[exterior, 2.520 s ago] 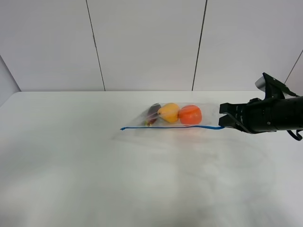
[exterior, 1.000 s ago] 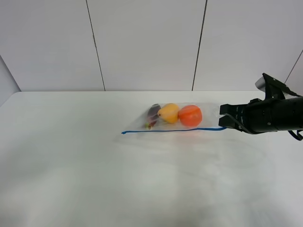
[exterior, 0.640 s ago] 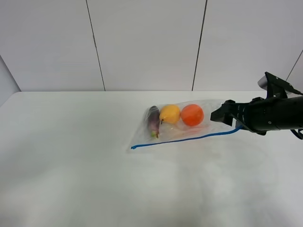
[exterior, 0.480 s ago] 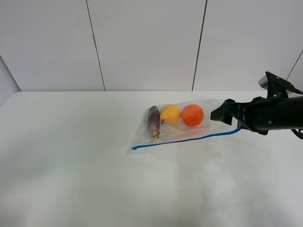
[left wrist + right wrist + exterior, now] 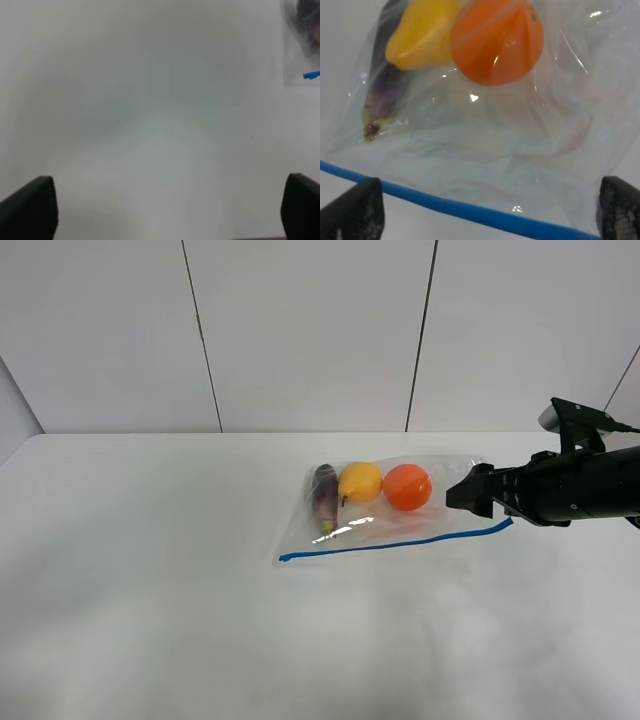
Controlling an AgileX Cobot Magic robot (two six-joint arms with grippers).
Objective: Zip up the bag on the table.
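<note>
Right end effector [image 5: 468, 495] wide, holding nothing, right of frame | left end effector [image 5: 165, 210] wide too | bag [image 5: 385, 510] loose on bench [image 5: 150, 590] | zip strip [image 5: 395, 542] probably unsealed | risk: you pinch film, bag slides.

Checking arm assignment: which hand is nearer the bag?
Right. The right hand sits at the bag's right end; the left hand hangs over bare table, bag only at its view's edge.

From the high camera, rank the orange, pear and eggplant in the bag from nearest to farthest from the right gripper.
1. Orange: on the bag's right side, closest to the right gripper.
2. Pear: in the middle, just left of the orange.
3. Eggplant: at the left end of the bag, farthest away.
</note>
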